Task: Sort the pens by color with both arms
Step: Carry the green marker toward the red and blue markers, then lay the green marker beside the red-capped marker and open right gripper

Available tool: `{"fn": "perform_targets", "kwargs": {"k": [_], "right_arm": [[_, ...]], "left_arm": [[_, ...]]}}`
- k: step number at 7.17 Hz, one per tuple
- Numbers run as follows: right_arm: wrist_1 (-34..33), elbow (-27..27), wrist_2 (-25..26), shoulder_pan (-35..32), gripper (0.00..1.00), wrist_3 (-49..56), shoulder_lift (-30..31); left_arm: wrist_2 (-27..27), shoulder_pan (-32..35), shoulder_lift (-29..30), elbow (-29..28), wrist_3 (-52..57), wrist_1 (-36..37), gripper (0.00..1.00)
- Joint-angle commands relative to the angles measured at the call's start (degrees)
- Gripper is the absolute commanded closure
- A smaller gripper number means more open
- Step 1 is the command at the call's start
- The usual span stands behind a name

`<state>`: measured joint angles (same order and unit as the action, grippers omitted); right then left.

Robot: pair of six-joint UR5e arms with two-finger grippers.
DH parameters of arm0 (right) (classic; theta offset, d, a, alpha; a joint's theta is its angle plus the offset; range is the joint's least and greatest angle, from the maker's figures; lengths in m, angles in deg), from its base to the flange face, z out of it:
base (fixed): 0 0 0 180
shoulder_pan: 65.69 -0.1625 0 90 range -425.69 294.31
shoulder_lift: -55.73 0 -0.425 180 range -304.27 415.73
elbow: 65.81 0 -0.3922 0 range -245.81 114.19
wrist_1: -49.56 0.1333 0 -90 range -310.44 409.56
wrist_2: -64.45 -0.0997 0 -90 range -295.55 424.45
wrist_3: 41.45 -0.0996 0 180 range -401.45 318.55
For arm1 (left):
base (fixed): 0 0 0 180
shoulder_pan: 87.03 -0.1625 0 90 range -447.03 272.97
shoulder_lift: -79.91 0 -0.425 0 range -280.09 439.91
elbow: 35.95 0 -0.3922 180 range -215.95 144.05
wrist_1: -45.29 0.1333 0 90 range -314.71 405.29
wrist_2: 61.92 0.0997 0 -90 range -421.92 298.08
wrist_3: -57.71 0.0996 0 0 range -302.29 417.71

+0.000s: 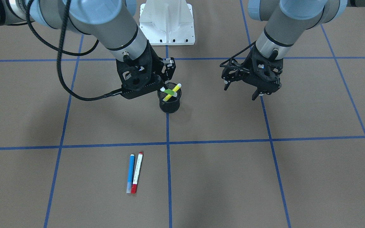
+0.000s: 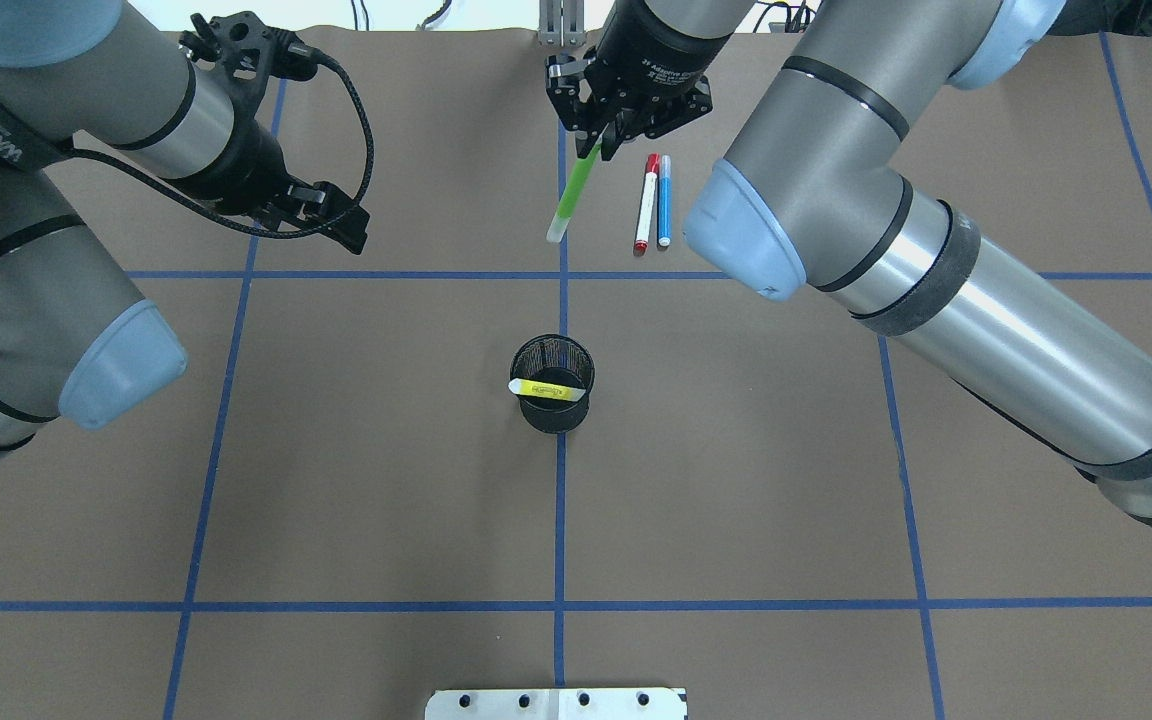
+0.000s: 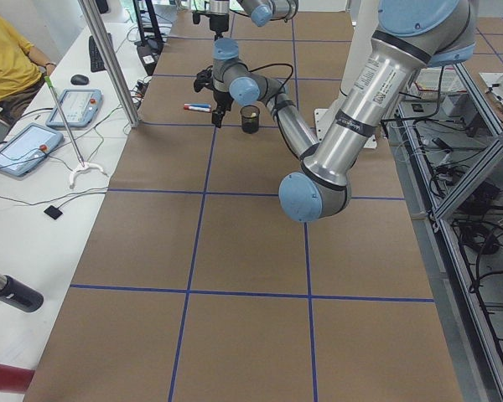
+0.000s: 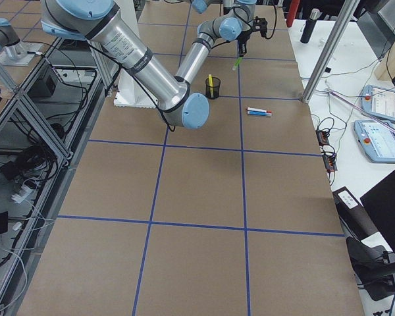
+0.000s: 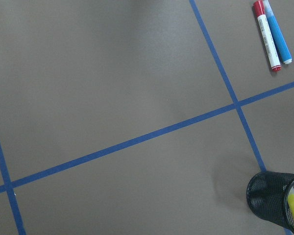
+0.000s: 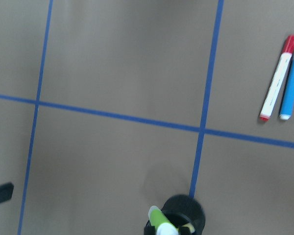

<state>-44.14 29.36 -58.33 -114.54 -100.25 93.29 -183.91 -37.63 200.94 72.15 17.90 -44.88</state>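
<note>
My right gripper is shut on the top end of the light green pen, which hangs tilted in the air beyond the black mesh cup. The yellow pen leans inside that cup. On the table beyond the cup, the blue pen and the red-capped white pen lie side by side, touching. My left gripper hovers open and empty to the cup's side.
The white pedestal base stands at the robot's edge of the table. Blue tape lines grid the brown surface. A person in a yellow shirt sits at a side desk with tablets, behind a metal post.
</note>
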Motion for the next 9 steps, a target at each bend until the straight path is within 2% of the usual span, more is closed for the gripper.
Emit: {"fn": "perform_targets", "kwargs": {"k": [1,2,3,4,5,6,9], "right_arm": [[0.1,-0.9,12.5,0.0,1.00,-3.2,-0.2],[0.3,-2.8,18.6,1.0,1.00,-7.0,-0.9],[0.8,-8.6,25.1,3.2,1.00,-9.7,-4.3],[4.4,-15.5,31.1,5.2,1.00,-15.1,-7.0],[9.2,-19.6,36.4,6.9,1.00,-19.1,-7.1],[11.2,-22.9,42.3,8.8,1.00,-21.4,-7.6],[14.3,-30.5,57.9,14.6,0.86,-29.5,-8.1]], "left_arm": [[-0.1,-0.1,0.0,0.0,0.0,0.0,0.03],[-0.1,0.0,0.0,0.1,0.0,0.0,0.03],[-0.1,0.0,0.0,0.1,0.0,0.0,0.03],[-0.7,0.0,0.0,0.1,0.0,-0.1,0.01],[-1.7,0.3,-0.1,0.1,0.1,-0.1,0.01],[-2.1,0.6,-0.1,-0.1,2.2,0.0,0.01],[-3.8,1.5,-1.3,-0.6,4.0,-0.1,0.01]]}}
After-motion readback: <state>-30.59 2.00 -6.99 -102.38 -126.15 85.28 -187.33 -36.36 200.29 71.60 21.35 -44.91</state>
